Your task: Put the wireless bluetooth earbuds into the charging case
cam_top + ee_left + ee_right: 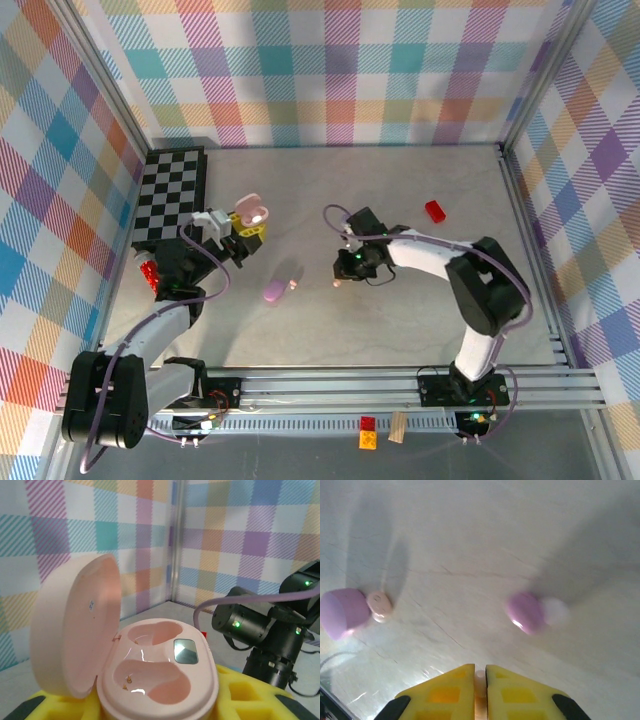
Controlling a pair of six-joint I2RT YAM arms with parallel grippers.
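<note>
The pink charging case [165, 680] stands open, hollow side facing up.

Black joints [490, 290], white arm shells [425, 250], lilac cables [240, 600], green lights [237, 624], yellow right gripper [480, 669]

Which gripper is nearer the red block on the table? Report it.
Right. The right gripper lies left of the red block; the left gripper, jaws shut on the pink case, is much farther left.

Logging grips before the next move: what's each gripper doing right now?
Left gripper: closed on the open pink case.
Right gripper: closed; anything held cannot be told.
</note>
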